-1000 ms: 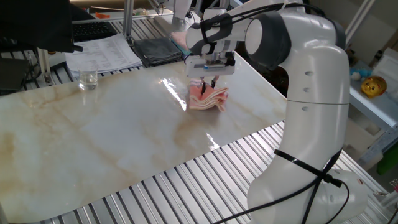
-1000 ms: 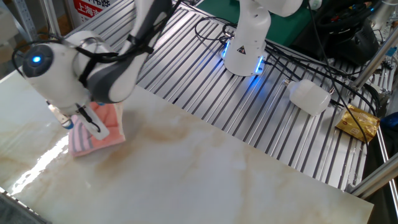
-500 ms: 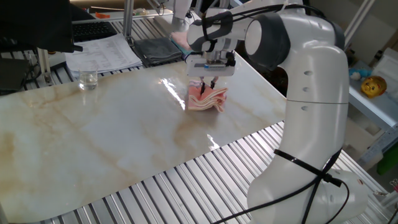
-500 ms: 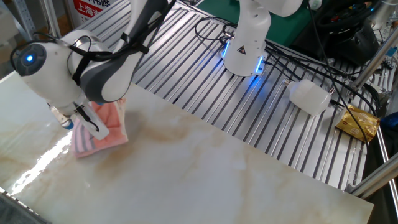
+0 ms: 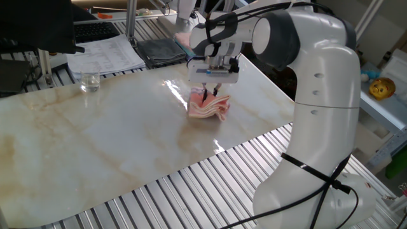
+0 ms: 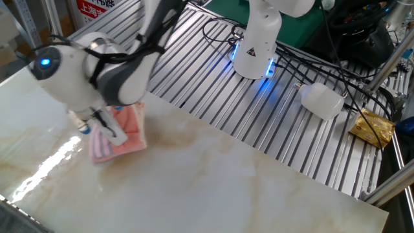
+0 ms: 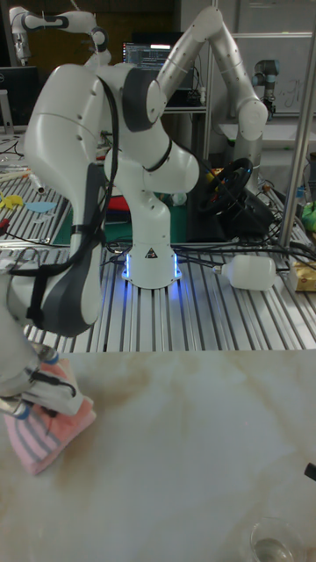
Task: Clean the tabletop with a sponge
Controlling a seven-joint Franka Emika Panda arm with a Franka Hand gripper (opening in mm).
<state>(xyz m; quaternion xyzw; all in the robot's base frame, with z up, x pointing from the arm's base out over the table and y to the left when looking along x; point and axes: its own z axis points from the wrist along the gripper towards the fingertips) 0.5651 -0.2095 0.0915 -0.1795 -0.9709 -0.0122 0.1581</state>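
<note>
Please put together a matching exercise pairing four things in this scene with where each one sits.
Things:
1. sponge
2. drinking glass
3. dark grey cloth
4. white plastic bottle

Places:
A. lying on the metal slats among black cables
B. folded on the slats beside the printed papers
C. under the gripper on the tabletop
D. standing at the slab's edge, near the papers

Pairs: 1-C, 2-D, 3-B, 4-A

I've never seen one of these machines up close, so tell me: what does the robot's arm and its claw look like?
The arm is glossy white, built of rounded, bulbous segments with dark grey joints between them. Black cables run along it, strapped on. A small blue light glows on the wrist, and the base is lit blue too. The claw has a white boxy body with two thin dark fingers.
</note>
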